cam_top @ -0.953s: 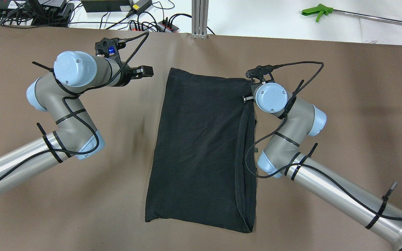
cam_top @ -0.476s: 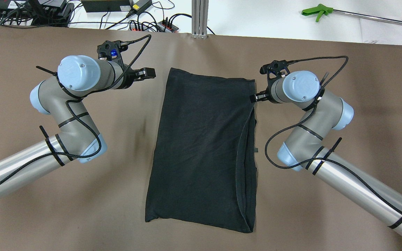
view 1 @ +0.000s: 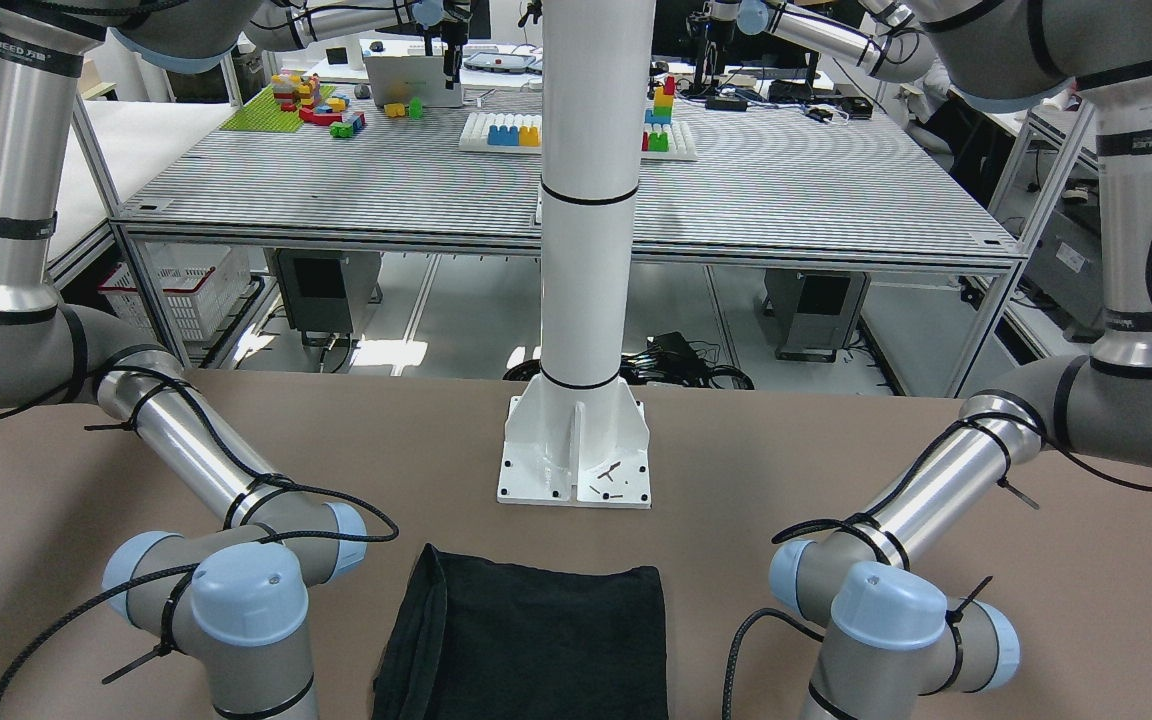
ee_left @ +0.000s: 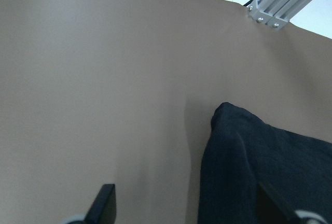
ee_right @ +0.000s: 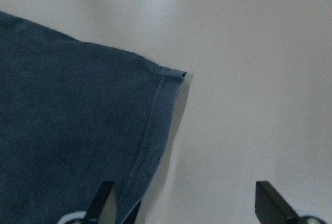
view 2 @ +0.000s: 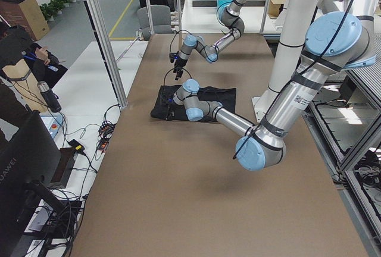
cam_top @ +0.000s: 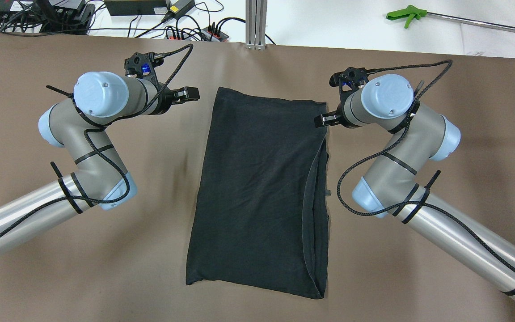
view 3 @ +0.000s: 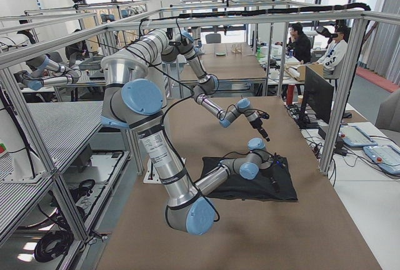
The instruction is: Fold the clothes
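Note:
The clothes are one black garment lying flat and folded on the brown table, with a doubled edge along its right side. It also shows in the front-facing view. My left gripper hovers just left of the garment's far left corner. In the left wrist view the gripper is open and empty, with the corner ahead. My right gripper is at the far right corner. In the right wrist view the gripper is open and empty above the hemmed corner.
The white pillar's base plate stands on the table at the robot's side of the garment. Beyond the table's far edge are an aluminium post, cables and power strips and a green-handled tool.
My right arm has swung to the right and its wrist has turned, and the gripper has risen above the garment's far right corner. My left arm has shifted only slightly.

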